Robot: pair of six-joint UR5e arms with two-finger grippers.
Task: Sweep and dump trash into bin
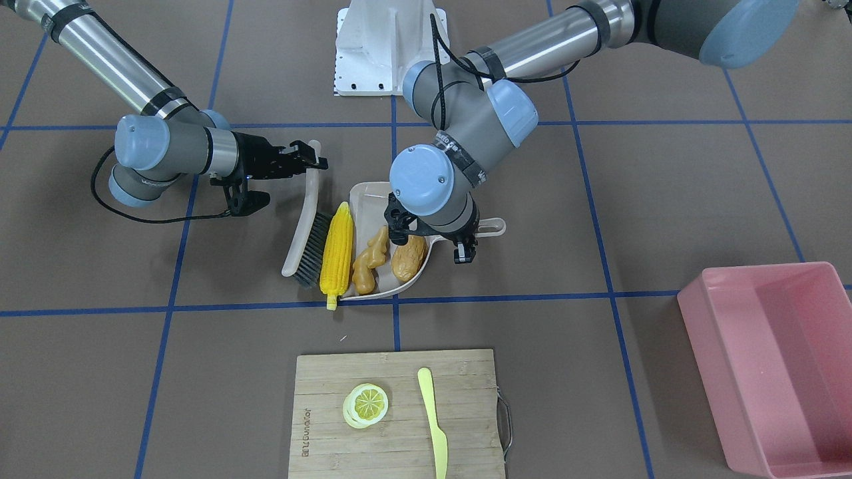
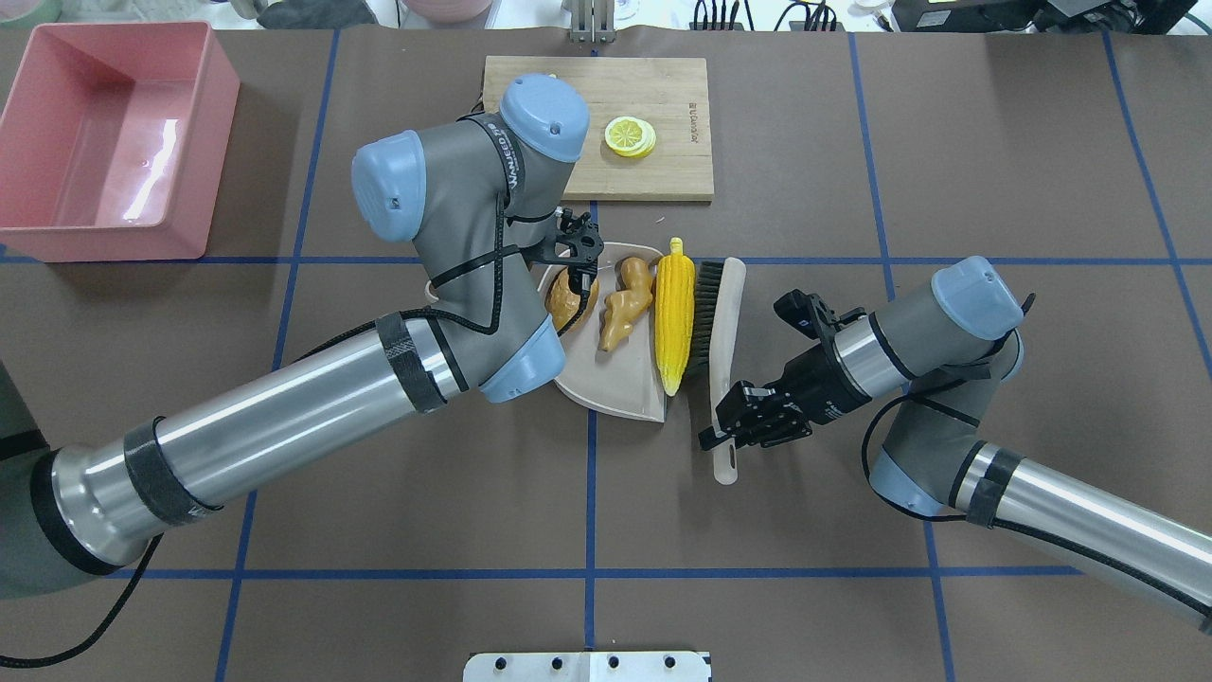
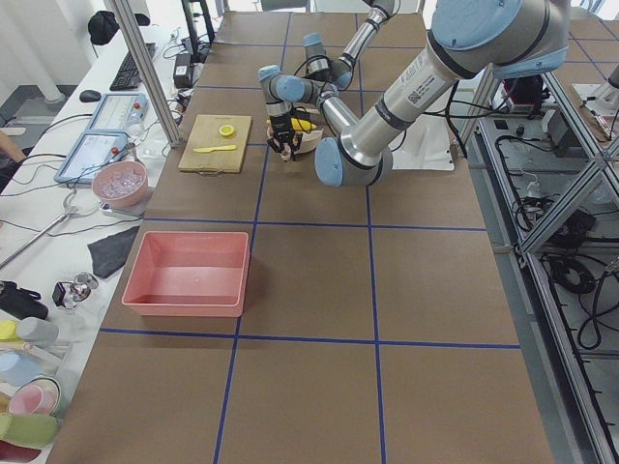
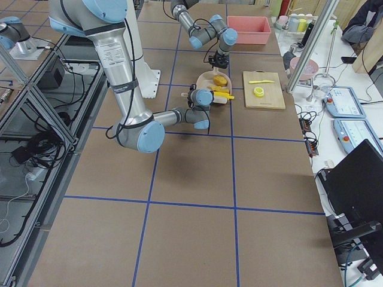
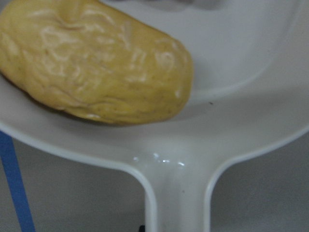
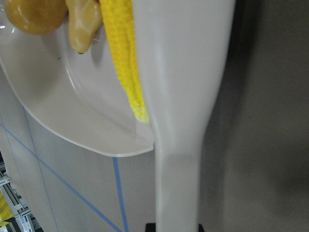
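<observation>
Brown table (image 1: 599,219) marked with blue tape lines carries everything. At its middle, the left gripper (image 1: 429,233) points down at a tilt over the handle of a beige dustpan (image 1: 363,193). Its fingers are closed on the handle. The right gripper (image 2: 731,426) is clamped on the handle of a beige brush (image 1: 307,219), which lies flat with its dark bristles facing the pan's open lip.

All three pieces of trash lie in the pan. The glossy brown potato (image 1: 409,257) sits just beside the left gripper, at the root of the handle. The knobbly tan ginger (image 1: 371,259) lies next, farther from that gripper. The yellow corn cob (image 1: 337,249) is farthest from it, on the lip and touching the bristles, ahead of the right gripper along the brush.

The cob's long axis runs parallel to the brush. Its tapered tip points back toward the robot, and its stalk stub pokes past the pan's edge on the far side. The ginger runs roughly the same way, slightly tilted.

The pink bin (image 1: 779,372) stands upright, well apart from the left gripper and on the side away from the right arm.
</observation>
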